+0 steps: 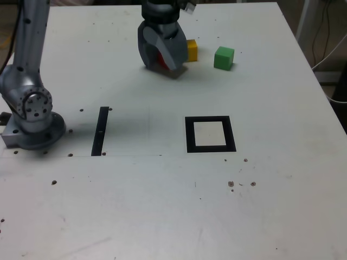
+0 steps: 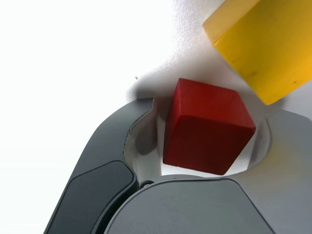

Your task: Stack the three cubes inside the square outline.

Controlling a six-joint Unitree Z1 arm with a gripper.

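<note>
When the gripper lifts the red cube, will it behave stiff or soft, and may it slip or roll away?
The red cube looks solid with crisp edges, so it probably stays stiff under squeeze. Its flat faces suggest it will slide, not roll, if pushed. Its surface looks smooth, so it might slip if the gripper holds it off-centre. The yellow cube sits close and could be nudged.

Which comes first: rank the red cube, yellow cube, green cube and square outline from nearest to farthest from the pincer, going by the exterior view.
1. Red cube: between the jaws of the pincer.
2. Yellow cube: just to the exterior view's right of the pincer.
3. Green cube: farther to that view's right.
4. Square outline: nearer the camera, well away from the pincer.
</note>
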